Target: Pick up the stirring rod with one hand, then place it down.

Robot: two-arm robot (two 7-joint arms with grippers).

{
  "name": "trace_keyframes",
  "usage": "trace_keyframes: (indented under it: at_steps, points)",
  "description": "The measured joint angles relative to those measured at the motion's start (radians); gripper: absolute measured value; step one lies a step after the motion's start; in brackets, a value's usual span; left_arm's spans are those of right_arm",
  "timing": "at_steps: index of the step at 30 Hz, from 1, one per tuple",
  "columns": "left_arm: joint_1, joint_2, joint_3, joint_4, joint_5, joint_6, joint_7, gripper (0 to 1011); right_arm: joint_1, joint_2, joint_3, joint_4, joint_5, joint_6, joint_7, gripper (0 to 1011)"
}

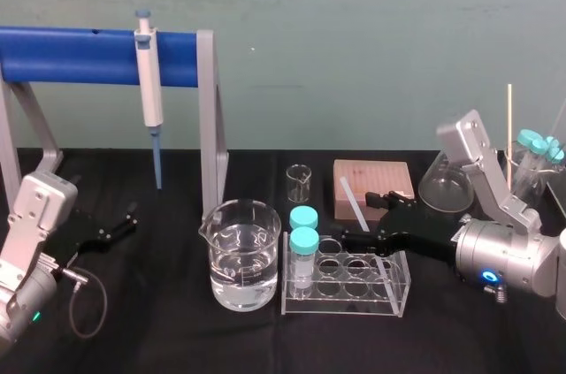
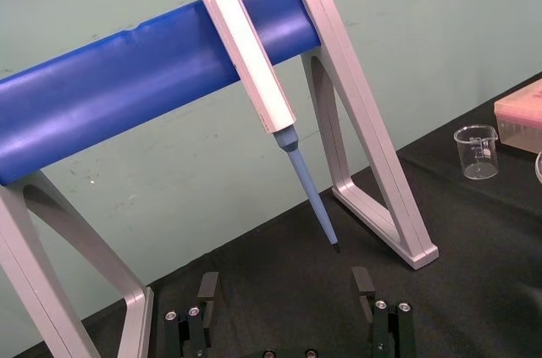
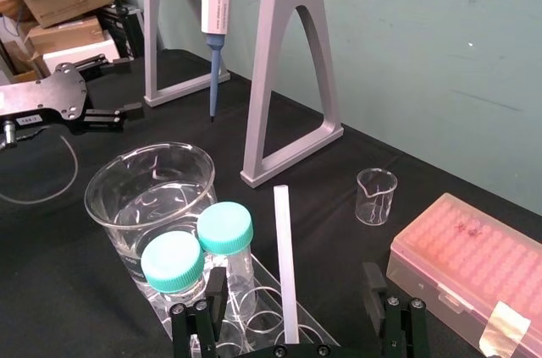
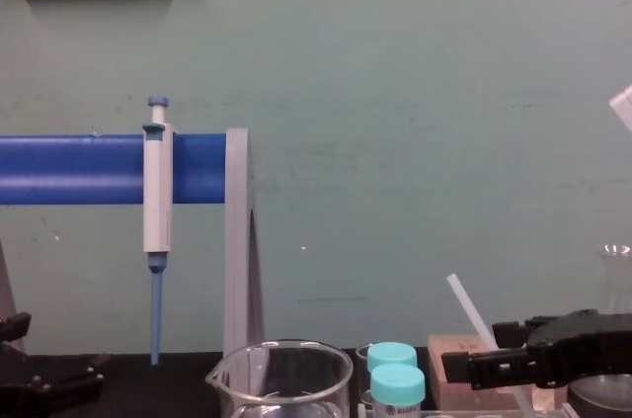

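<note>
**Right gripper straddling the leaning stirring rod, fingers apart**

Near the left edge of the black table [image 1: 177, 343], the left gripper [image 1: 122, 222] is idling low over the surface. Its fingers are spread and nothing is sitting between them. Behind it, along the back edge, a grey stand with a blue crossbar [image 1: 80, 56] is carrying a white-and-blue pipette [image 1: 148, 82], which is hanging tip down, clear of the table.

Just right of the stand's foot, toward the front edge, a large beaker [image 1: 243, 255] is holding clear liquid. A small beaker [image 1: 301, 182] is standing upright farther back. Just beside the large beaker, a clear tube rack [image 1: 354, 286] is sitting near the front edge, with two teal-capped tubes [image 1: 303, 241] standing at its left end.

The stirring rod [image 1: 352, 202] is leaning over the back side of the rack, its upper end tilting up and to the left. Its middle is hiding behind the right gripper [image 1: 367, 222], and its lower end is standing in the right end of the rack. That gripper is reaching in from the right edge with one finger on each side of the rod. In the right wrist view a gap is showing on both sides, so the fingers are not clamping it.

Behind the rod, a pink tip box [image 1: 380, 181] is lying flat. Right of it a conical flask [image 1: 445, 184] is standing near the back edge. At the back right corner, a thin wooden stick [image 1: 509, 126] is rising beside more capped tubes [image 1: 539, 142].
</note>
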State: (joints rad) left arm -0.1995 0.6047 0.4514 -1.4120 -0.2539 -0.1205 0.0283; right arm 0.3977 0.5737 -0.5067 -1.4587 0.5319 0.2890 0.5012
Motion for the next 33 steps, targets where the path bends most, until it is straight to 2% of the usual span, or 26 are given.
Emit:
trace_keyframes:
  at_steps: [5, 9, 17, 21, 28, 29, 32, 33]
  points:
    - [0.0, 0.0, 0.0, 0.0, 0.0, 0.0, 0.0, 1000, -0.001, 0.001, 0.001, -0.002, 0.001, 0.0, 0.0, 995]
    - [0.0, 0.0, 0.0, 0.0, 0.0, 0.0, 0.0, 1000, -0.002, 0.001, 0.002, -0.004, 0.002, 0.0, 0.001, 928]
    - [0.0, 0.0, 0.0, 0.0, 0.0, 0.0, 0.0, 1000, -0.003, 0.002, 0.003, -0.005, 0.005, -0.001, 0.002, 699]
    - [0.0, 0.0, 0.0, 0.0, 0.0, 0.0, 0.0, 1000, -0.003, 0.002, 0.003, -0.006, 0.006, -0.001, 0.002, 539]
    - [0.0, 0.0, 0.0, 0.0, 0.0, 0.0, 0.0, 1000, -0.004, 0.003, 0.003, -0.006, 0.007, -0.001, 0.003, 365]
    - [0.0, 0.0, 0.0, 0.0, 0.0, 0.0, 0.0, 1000, -0.004, 0.003, 0.003, -0.007, 0.007, -0.001, 0.003, 294]
    - [0.0, 0.0, 0.0, 0.0, 0.0, 0.0, 0.0, 1000, -0.004, 0.003, 0.003, -0.007, 0.007, -0.001, 0.003, 237]
    - [0.0, 0.0, 0.0, 0.0, 0.0, 0.0, 0.0, 1000, -0.004, 0.003, 0.003, -0.007, 0.007, -0.001, 0.003, 174]
